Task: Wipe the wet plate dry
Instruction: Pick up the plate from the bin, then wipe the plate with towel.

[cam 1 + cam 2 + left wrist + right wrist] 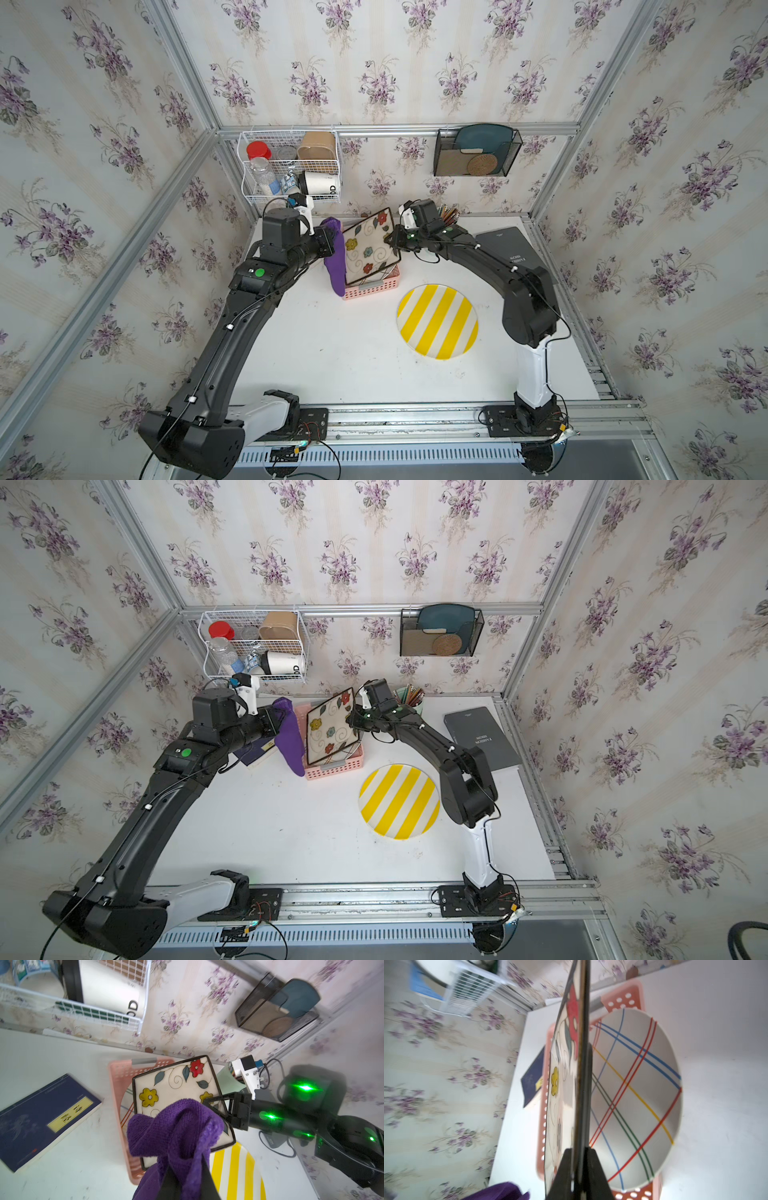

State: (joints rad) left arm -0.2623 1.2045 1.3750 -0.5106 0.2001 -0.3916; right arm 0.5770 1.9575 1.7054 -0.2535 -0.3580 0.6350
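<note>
A square plate (370,249) (330,729) with painted flowers and a dark rim stands nearly on edge above a pink basket. My right gripper (392,243) (579,1151) is shut on the plate's right rim, one finger on each face. The flowered face (176,1082) turns toward my left arm. My left gripper (278,721) (187,1167) is shut on a purple cloth (337,262) (172,1126), which bunches over its fingers and hangs down. In the left wrist view the cloth overlaps the plate's lower part. Whether it touches the plate I cannot tell.
The pink basket (372,289) holds a round plaid plate (633,1095). A yellow-striped plate (437,321) lies flat in front of it. A dark book (509,249) lies at the back right, a blue book (255,752) left of the basket, a pencil cup (409,700) behind my right arm.
</note>
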